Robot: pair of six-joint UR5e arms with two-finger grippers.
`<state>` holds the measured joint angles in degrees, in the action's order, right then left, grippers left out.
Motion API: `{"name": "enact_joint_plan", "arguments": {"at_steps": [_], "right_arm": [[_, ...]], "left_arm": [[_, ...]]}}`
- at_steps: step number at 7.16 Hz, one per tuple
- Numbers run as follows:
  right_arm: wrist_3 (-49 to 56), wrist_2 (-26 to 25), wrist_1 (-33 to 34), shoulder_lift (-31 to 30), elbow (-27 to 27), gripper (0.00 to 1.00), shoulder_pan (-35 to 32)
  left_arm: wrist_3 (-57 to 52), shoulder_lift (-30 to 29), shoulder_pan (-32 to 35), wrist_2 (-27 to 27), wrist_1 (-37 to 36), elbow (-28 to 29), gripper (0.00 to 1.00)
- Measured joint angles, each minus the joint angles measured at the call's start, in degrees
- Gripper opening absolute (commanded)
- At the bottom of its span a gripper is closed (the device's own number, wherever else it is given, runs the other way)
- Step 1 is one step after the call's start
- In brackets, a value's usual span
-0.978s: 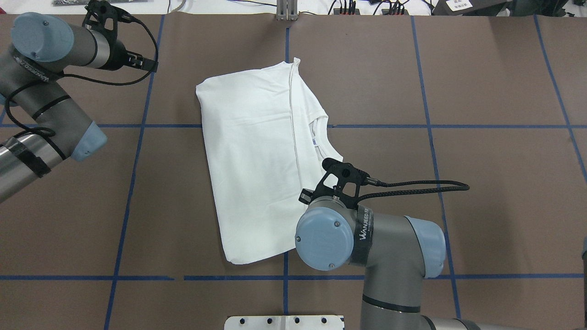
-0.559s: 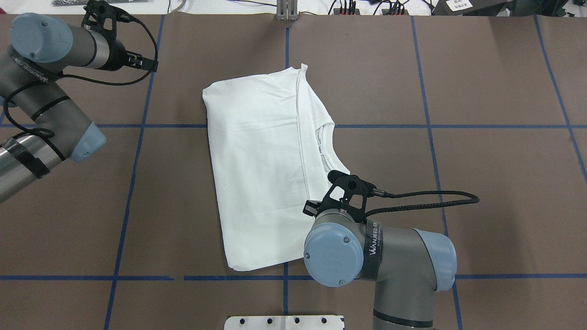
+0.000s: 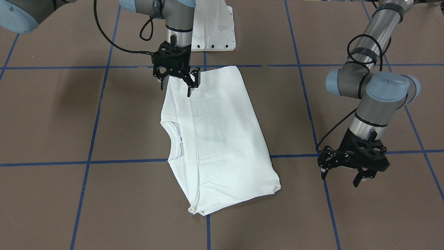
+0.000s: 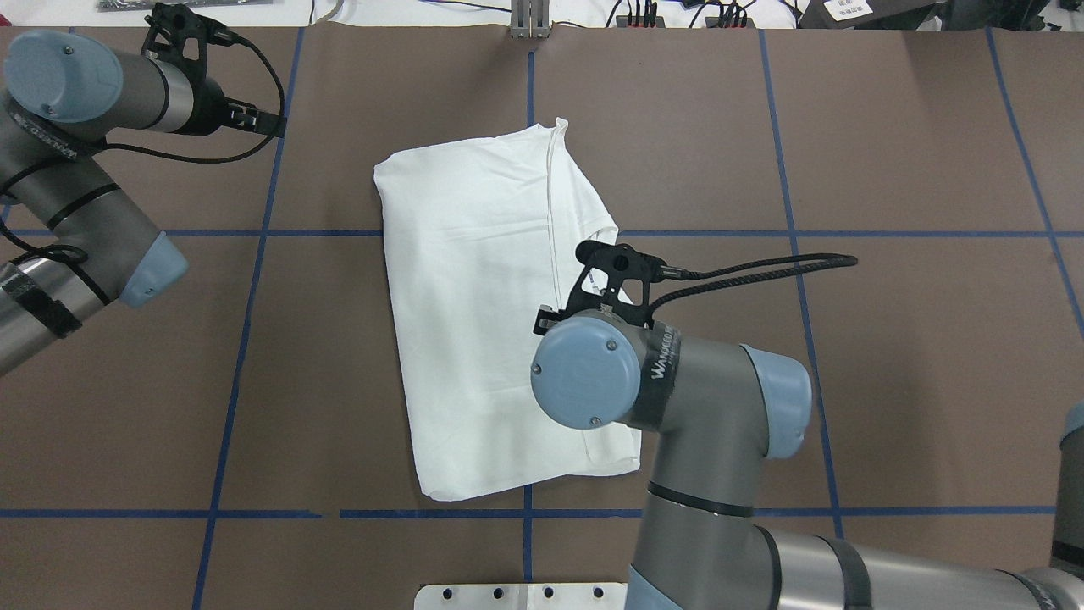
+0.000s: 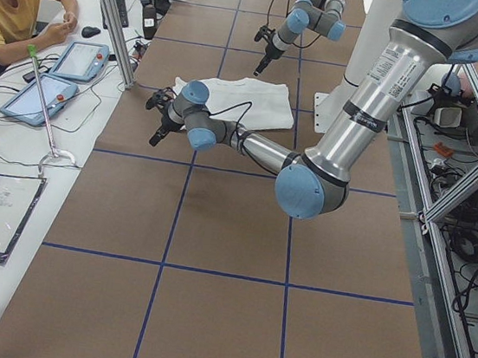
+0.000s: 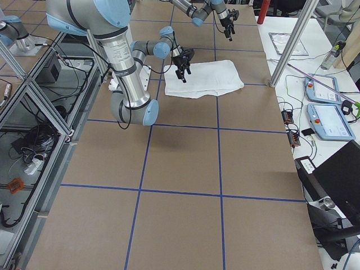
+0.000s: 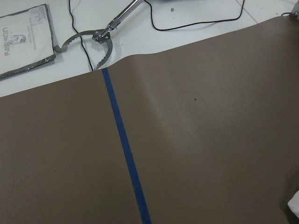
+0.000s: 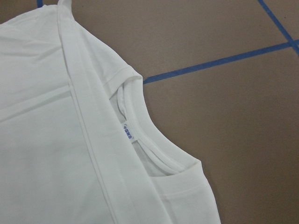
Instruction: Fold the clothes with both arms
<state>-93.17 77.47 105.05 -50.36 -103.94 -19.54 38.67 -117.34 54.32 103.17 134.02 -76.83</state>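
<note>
The white T-shirt (image 3: pixel 222 139) (image 4: pixel 474 296) lies folded flat in a long rectangle at the table's middle. Its neck opening and small label (image 8: pixel 127 132) face the robot's right side. My right gripper (image 3: pixel 176 88) hangs open well above the shirt's right edge, near the neck opening, with nothing between its fingers. In the overhead view that gripper is hidden under the right wrist (image 4: pixel 584 381). My left gripper (image 3: pixel 340 177) is open and empty above bare table, well off the shirt's far left corner. The shirt's printed text does not show.
The white pedestal (image 3: pixel 215 27) (image 4: pixel 525 596) stands at the robot's edge of the table. Blue tape lines (image 4: pixel 254 254) grid the brown cover. Past the table's far edge lie metal tongs (image 7: pixel 100 37), tablets (image 5: pixel 59 78) and a seated person (image 5: pixel 16 3).
The right arm dragged the shirt slightly to the right, then moved toward the table's far side. The shirt's near right corner now lies uncovered on the table. The left arm shifted slightly left.
</note>
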Motion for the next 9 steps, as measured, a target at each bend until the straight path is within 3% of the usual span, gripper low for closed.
{"name": "enact_joint_plan", "arguments": {"at_steps": [2,4,7,9], "right_arm": [[3.1,2.8,-0.1,7.8,11.8,1.00,-3.2],[4.6,3.5,-0.3,11.2,19.9,1.00,-4.1],[5.3,3.7,-0.2,14.3,27.3,1.00,-3.9],[6.3,3.7,0.0,15.0,28.7,1.00,-3.6]], "left_arm": [[0.0,0.1,0.0,0.5,-0.1,-0.3,1.00],[0.0,0.2,0.0,0.7,-0.1,-0.2,1.00],[0.1,0.1,-0.1,0.7,-0.1,-0.1,1.00],[0.1,0.1,-0.3,0.7,-0.1,0.0,1.00]]}}
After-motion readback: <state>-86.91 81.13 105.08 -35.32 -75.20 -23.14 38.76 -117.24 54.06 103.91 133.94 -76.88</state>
